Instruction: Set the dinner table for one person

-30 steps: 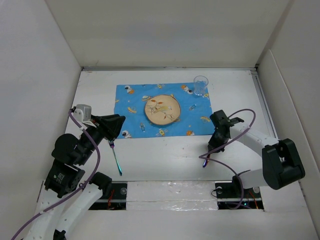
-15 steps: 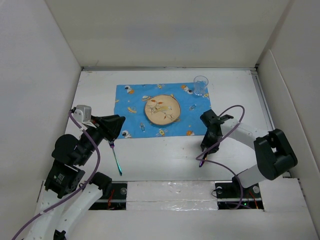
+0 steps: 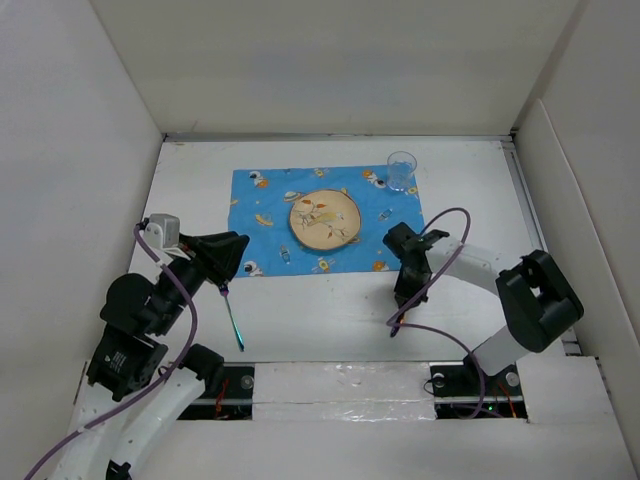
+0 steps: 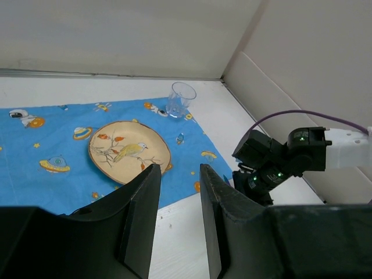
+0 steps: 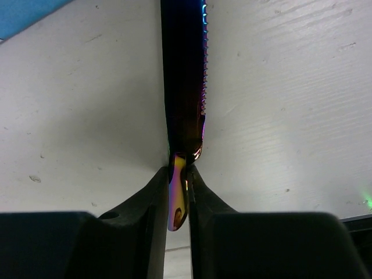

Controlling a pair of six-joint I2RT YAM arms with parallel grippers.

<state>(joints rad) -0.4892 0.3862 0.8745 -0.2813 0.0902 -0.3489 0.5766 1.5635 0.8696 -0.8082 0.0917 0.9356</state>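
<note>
The white dinner table point(image 3: 330, 330) carries a blue astronaut-print mat point(image 3: 262, 212) with a round bird-pattern plate point(image 3: 325, 219) in its middle and a clear glass point(image 3: 401, 170) at its far right corner. My right gripper point(image 3: 404, 288) is shut on an iridescent serrated knife point(image 3: 394, 318), just off the mat's front right edge. The right wrist view shows the knife point(image 5: 185, 87) clamped by its handle, blade low over the table. An iridescent fork point(image 3: 232, 318) lies on the table at front left. My left gripper point(image 3: 236, 252) is open and empty above the fork's tines. Plate point(image 4: 129, 151) and glass point(image 4: 181, 99) show in the left wrist view.
White wall panels point(image 3: 90, 150) enclose the table on the left, back and right. The right arm point(image 4: 279, 163) and its purple cable point(image 3: 455, 218) stand to the right of the mat. Taped strips point(image 3: 340, 385) run along the near edge by the arm bases.
My right gripper has carried the knife leftward, closer to the mat's front right edge. The left arm has shifted only slightly. The fork has not moved.
</note>
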